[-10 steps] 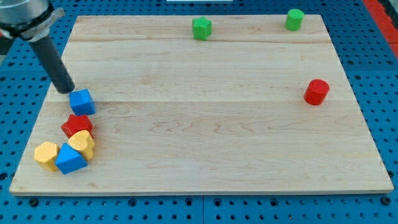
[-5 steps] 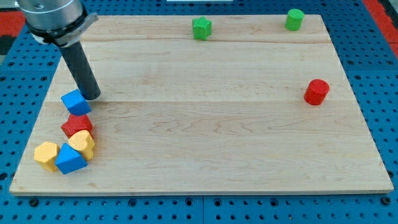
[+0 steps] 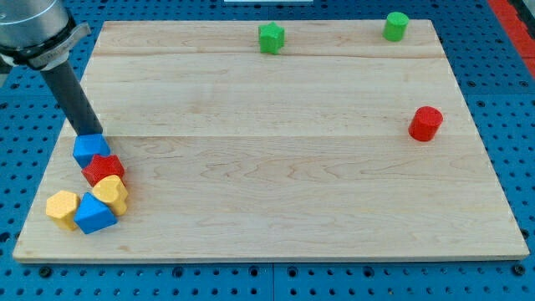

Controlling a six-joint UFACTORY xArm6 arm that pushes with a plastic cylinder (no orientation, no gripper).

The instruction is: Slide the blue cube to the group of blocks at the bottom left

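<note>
The blue cube sits near the board's left edge, touching the upper left of a red block. Below them lie a yellow block, another yellow block and a second blue block, packed together at the bottom left. My tip stands just above the blue cube, touching its top edge. The dark rod rises from it towards the view's upper left.
A green block sits at the top centre and a green cylinder at the top right. A red cylinder stands at the right. The wooden board lies on a blue pegboard table.
The blue cube has slid down and left until it touches the red block. My tip swung right of the cube, then back to sit above it.
</note>
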